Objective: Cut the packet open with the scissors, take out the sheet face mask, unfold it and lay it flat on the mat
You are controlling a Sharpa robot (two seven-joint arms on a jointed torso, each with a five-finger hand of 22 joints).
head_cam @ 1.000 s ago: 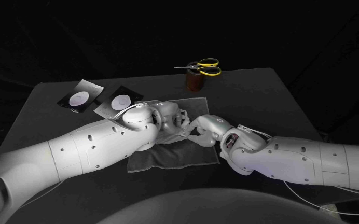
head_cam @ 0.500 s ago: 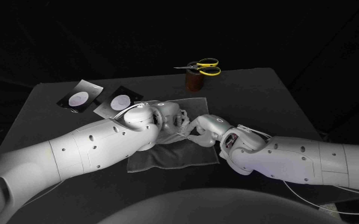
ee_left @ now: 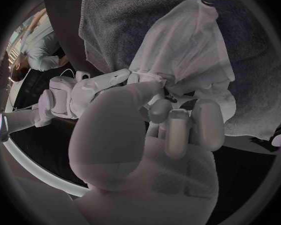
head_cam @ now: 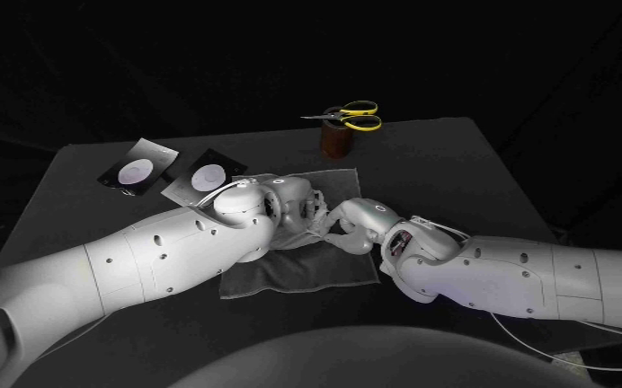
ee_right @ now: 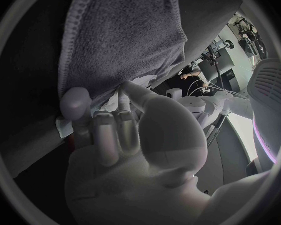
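The black tabletop (head_cam: 440,163) carries a grey towelling mat (head_cam: 305,271). Above the mat, the left robot hand (head_cam: 288,201) and the right robot hand (head_cam: 348,224) meet. Each pinches the bunched edge of the white sheet face mask (ee_left: 184,50), which spreads partly unfolded over the mat. Two dark square packets (head_cam: 208,175) lie beside the mat's far left corner. Yellow-handled scissors (head_cam: 350,116) rest on a brown cylindrical holder (head_cam: 338,141) behind the mat.

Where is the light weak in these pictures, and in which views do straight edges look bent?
Head view: all is black beyond the table; light falls on the white arms, the mat and the yellow scissors. Left wrist view: fisheye, the mat's edge bows, and the left hand looms large before the mask. Right wrist view: the mat's hem curves likewise, with a dark ring all round.
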